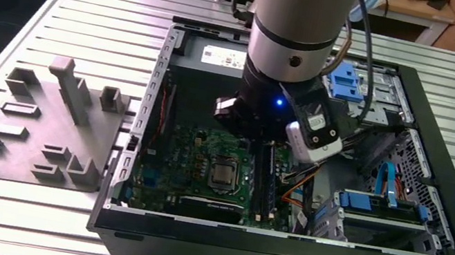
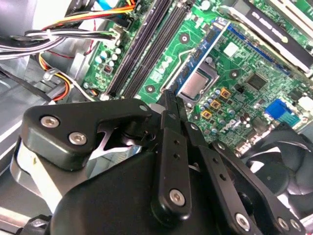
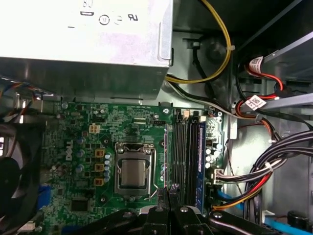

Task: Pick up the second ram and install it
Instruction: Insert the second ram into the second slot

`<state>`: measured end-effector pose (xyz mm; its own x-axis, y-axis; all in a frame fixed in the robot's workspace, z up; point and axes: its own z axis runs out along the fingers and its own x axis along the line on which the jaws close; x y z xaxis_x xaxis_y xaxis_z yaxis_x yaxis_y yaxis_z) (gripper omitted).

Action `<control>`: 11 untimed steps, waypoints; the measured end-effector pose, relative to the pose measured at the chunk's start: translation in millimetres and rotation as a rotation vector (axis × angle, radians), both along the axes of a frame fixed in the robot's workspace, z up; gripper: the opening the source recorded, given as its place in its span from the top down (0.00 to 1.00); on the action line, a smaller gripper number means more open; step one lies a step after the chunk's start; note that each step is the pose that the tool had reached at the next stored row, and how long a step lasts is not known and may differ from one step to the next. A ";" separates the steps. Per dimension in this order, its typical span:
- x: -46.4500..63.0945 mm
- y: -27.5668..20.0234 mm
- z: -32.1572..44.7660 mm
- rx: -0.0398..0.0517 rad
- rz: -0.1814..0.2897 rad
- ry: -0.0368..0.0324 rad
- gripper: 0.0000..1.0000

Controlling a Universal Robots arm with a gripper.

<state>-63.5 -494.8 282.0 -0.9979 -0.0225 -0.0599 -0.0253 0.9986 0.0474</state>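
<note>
Above the motherboard [image 3: 85, 142], the gripper [image 3: 169, 190] is seen closed, holding the memory stick; it is judged light, stiff, fragile, best pinched mid-length across its faces.

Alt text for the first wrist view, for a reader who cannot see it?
The gripper, fingertips together, hangs above a green motherboard, at one end of the long memory slots that run beside the processor socket. A silver power supply and bundled cables border the board.
</note>
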 end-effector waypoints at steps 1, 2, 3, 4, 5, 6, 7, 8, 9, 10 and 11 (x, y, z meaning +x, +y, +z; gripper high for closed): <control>1.1 0.0 -0.7 0.0008 0.000 -0.0001 0.92; 2.5 0.0 -1.5 0.0021 0.000 -0.0001 0.92; 4.0 0.0 -2.1 0.0025 0.000 0.0000 0.92; 5.6 0.0 -2.8 0.0029 0.000 0.0001 0.92; 7.3 0.0 -3.6 0.0041 0.000 0.0000 0.92; 8.7 0.0 -4.2 0.0064 0.000 0.0001 0.92; 10.0 0.0 -4.8 0.0097 0.000 0.0000 0.92; 11.3 0.0 -5.4 0.0128 0.000 0.0000 0.92; 12.4 0.0 -6.2 0.0157 0.000 0.0000 0.92; 13.5 0.0 -6.9 0.0190 0.000 0.0000 0.92; 14.8 0.0 -7.4 0.0222 0.000 0.0000 0.92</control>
